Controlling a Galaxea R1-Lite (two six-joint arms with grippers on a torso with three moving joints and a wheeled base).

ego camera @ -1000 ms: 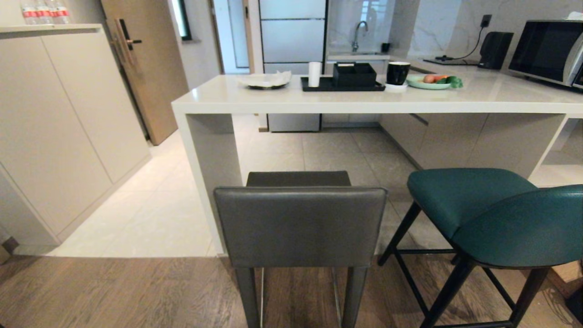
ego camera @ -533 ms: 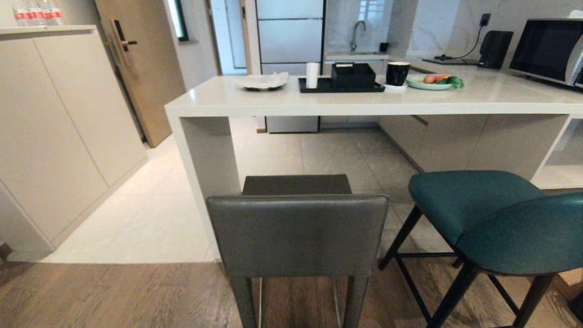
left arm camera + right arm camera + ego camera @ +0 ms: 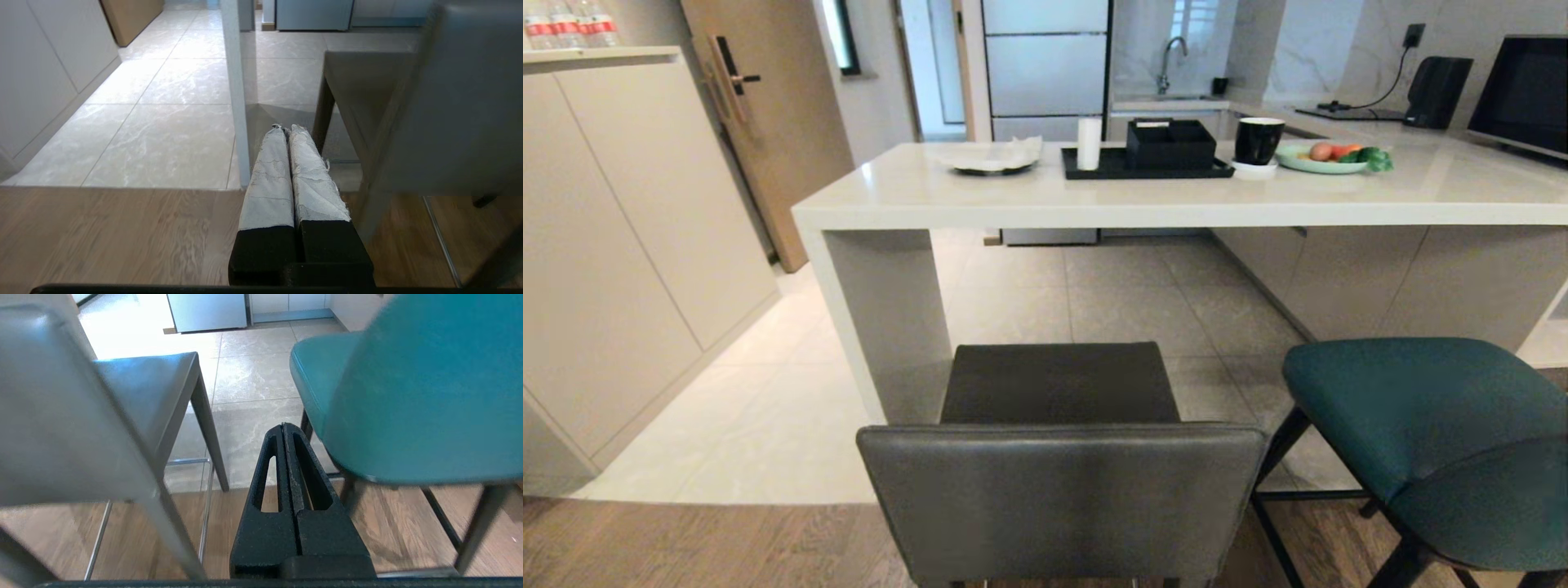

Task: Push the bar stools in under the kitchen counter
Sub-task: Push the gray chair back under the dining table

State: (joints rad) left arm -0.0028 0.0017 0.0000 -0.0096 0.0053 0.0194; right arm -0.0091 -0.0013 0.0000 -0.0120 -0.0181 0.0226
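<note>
The dark-grey bar stool point(image 3: 1058, 490) stands right in front of me, its square back toward me and its seat reaching toward the kitchen counter point(image 3: 1176, 200). The teal bar stool point(image 3: 1429, 416) stands to its right, turned at an angle. Neither arm shows in the head view. My left gripper point(image 3: 286, 128) is shut and empty, held low beside the grey stool point(image 3: 441, 106), just off its left side. My right gripper point(image 3: 284, 425) is shut and empty, low between the grey stool point(image 3: 73, 416) and the teal stool point(image 3: 421, 388).
On the counter sit a black tray point(image 3: 1147, 167) with a box, a white roll, a black mug point(image 3: 1258, 140), a plate of vegetables point(image 3: 1327, 159) and a dish with paper point(image 3: 992, 155). Beige cabinets point(image 3: 629, 245) line the left. The counter's side panel point(image 3: 886, 327) stands left of the grey stool.
The whole head view has shifted: the stools and counter now appear closer and larger, the grey stool's back lower in the picture. The camera has moved forward; the stools themselves look unmoved.
</note>
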